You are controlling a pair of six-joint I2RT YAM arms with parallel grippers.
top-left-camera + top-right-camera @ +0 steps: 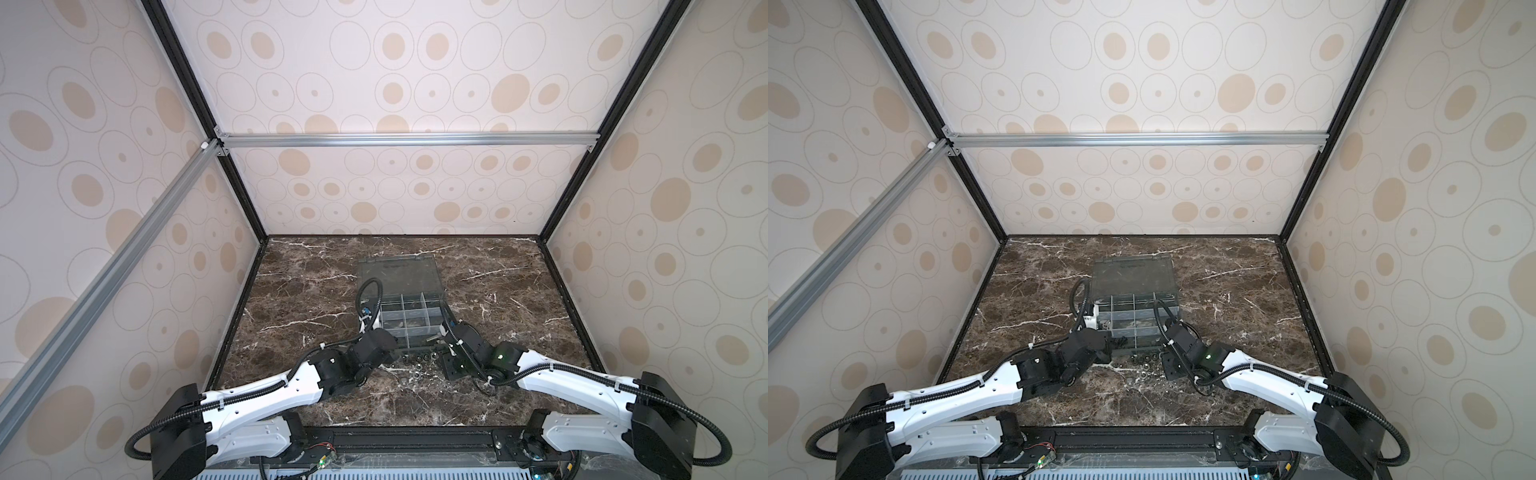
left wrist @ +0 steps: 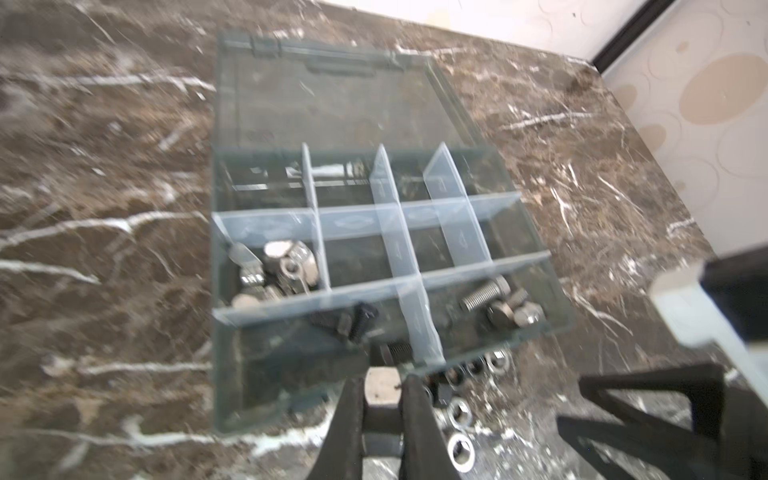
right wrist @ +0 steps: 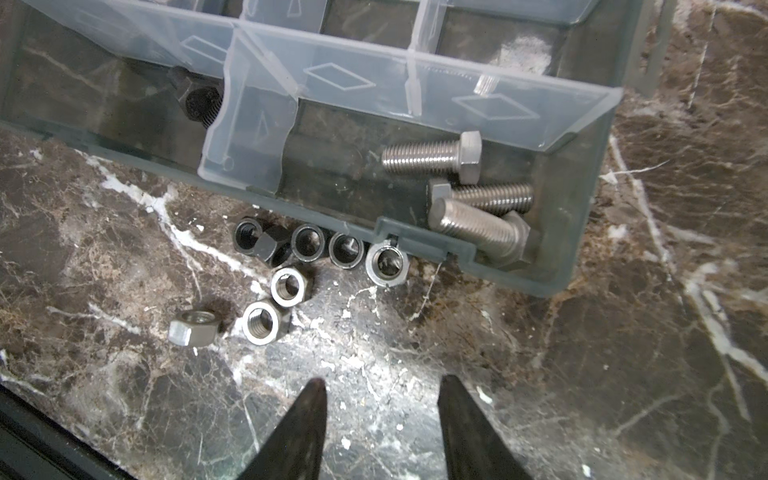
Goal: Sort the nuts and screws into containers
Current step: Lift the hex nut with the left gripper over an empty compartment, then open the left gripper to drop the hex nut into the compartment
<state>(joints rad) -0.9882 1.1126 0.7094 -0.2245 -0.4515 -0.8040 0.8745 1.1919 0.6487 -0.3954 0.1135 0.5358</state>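
Screws [image 3: 432, 158] of bright threaded steel with hex heads, three in number, lay crossed in a corner compartment of the organizer box [image 3: 332, 212]. A black screw [image 3: 199, 104] lay in the adjoining compartment, partly behind a frosted divider. The box was translucent grey plastic with thin, pale dividers forming a grid. Its clear lid [image 1: 397, 274] was folded flat on the far side. In both top views the box sat at the centre of the lower half of the frame on the brown, white-veined marble tabletop [image 1: 498, 291].

Nuts [image 3: 291, 286], hexagonal rings in black and in silver, lay loose on the marble just outside the box's near wall, several of them in a row against it. In the top views they showed only as small specks just below the box, and the box's contents could not be made out.

The left wrist view was blurred. It alone showed a middle-row compartment holding a heap of silvery pieces [image 2: 274, 270]. It also showed the left gripper [image 2: 381, 377] clamped on a silvery hex piece [image 2: 380, 390] at the box's near edge. Whether that piece was a nut or a screw head could not be told.

The right wrist view showed the right gripper [image 3: 383, 378]. Its dark tapered fingers stood apart and empty over bare marble, short of the nuts.
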